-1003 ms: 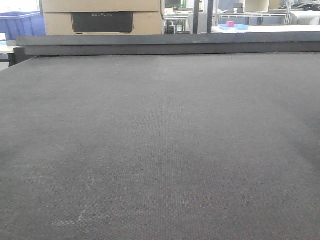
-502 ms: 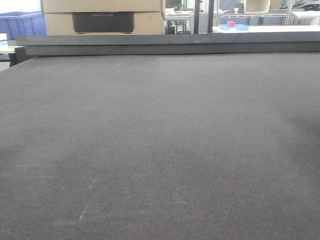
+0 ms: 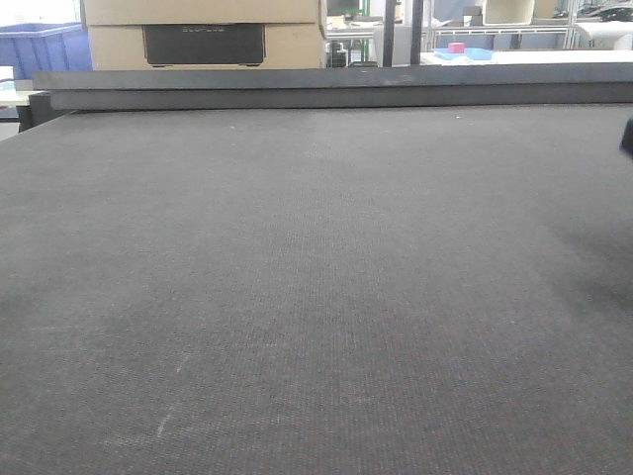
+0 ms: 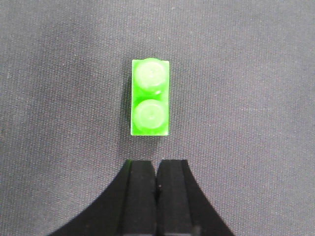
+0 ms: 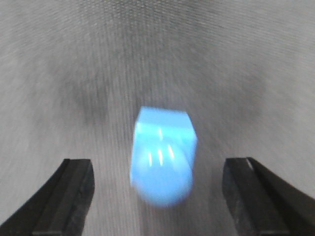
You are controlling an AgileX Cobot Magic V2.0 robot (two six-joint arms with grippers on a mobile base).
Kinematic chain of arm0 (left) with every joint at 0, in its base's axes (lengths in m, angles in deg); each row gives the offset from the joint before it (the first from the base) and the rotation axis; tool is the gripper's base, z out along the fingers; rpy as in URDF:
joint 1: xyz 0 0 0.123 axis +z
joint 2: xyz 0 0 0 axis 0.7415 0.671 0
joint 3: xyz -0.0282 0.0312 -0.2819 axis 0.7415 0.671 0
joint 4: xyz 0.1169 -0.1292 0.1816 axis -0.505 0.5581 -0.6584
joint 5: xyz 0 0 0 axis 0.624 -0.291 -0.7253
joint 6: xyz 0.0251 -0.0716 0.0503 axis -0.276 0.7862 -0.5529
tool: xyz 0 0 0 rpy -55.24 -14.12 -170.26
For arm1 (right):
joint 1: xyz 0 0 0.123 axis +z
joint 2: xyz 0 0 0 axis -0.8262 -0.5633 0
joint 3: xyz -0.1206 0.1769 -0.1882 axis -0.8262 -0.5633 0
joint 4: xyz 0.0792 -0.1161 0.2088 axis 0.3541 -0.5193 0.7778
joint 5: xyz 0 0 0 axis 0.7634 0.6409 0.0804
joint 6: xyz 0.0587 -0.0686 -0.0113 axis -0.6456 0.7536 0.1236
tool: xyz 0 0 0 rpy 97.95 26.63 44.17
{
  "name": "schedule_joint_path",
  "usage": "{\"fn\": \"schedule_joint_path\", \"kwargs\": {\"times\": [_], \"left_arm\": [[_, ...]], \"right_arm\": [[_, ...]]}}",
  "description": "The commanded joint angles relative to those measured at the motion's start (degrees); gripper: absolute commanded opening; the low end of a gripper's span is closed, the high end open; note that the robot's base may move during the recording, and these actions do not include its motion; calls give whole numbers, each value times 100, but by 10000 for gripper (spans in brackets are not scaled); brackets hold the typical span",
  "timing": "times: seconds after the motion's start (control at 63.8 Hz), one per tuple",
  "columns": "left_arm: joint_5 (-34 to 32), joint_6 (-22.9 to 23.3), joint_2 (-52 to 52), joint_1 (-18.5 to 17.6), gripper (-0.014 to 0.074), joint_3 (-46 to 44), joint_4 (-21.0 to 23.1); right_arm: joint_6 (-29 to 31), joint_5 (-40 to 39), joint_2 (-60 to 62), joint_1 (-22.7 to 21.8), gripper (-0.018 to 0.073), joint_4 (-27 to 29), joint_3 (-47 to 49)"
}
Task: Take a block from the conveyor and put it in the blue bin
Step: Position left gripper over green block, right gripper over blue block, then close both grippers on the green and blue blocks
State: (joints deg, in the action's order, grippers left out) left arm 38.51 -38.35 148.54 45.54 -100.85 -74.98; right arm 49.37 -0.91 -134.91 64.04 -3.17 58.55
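The conveyor fills the front view as a wide dark grey woven belt. In the left wrist view a bright green two-stud block lies flat on the belt. My left gripper is shut and empty, its tips a short way below the block in the picture and not touching it. In the right wrist view a light blue block, blurred by motion, sits on the belt between the widely spread fingers of my open right gripper. A blue bin stands beyond the belt at far left.
A dark raised edge bounds the belt's far side. Behind it are cardboard boxes and a white table carrying a small red thing. A dark sliver pokes in at the front view's right edge.
A dark sliver has come into the front view at its right edge, level with the far part of the belt. The belt itself looks the same.
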Motion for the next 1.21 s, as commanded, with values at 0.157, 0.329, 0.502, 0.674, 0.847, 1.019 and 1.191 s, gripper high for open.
{"fn": "schedule_joint_path", "kwargs": {"times": [0.157,0.329,0.502,0.674,0.847,1.019,1.191], "left_arm": [[22,28,7,-1,-111,-47,49],[11,28,7,-1,-111,-47,49],[123,28,7,-1,-111,-47,49],[350,28,7,-1,-111,-92,10],[688,28,318,-1,-111,-629,10],[860,28,1055,-1,-111,-1105,10],[860,-33,1768,-20,-111,-1309,10]], "right_arm": [[-146,-367,-536,26,423,-4,46],[-146,-375,-561,26,402,-4,46],[-146,-231,-561,26,86,-106,46],[-146,-86,-474,26,-162,-267,46],[-146,-10,14,26,-162,-267,70],[-134,85,651,26,-162,-267,111],[-134,89,1210,26,-162,-271,111]]}}
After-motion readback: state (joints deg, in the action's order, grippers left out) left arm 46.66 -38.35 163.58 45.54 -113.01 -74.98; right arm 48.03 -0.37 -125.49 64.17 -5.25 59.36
